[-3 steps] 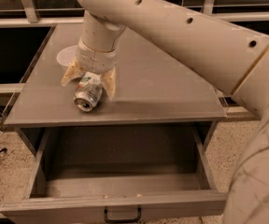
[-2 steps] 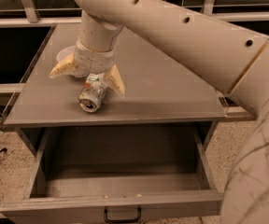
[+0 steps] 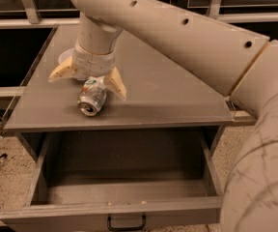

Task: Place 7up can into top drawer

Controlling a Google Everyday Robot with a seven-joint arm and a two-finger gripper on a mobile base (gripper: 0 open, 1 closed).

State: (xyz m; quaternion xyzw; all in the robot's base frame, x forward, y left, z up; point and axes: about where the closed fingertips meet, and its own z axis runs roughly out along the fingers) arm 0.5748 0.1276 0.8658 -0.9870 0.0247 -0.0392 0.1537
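The 7up can [image 3: 92, 99] lies on its side on the grey tabletop [image 3: 168, 88], near the front left, its silvery end towards the front edge. My gripper [image 3: 87, 87] hangs just above and behind the can, its two tan fingers [image 3: 116, 82] spread wide on either side and holding nothing. The top drawer [image 3: 124, 208] stands pulled out below the tabletop, its inside bare, with a dark handle [image 3: 126, 223] on its front panel.
A sliver of the white bowl [image 3: 63, 60] shows behind my gripper at the back left of the tabletop. My thick beige arm [image 3: 201, 47] crosses above the table's right half and fills the right edge of the view. Speckled floor lies on the left.
My fingers have stayed wide open. The can still lies free on the tabletop, in about the same place.
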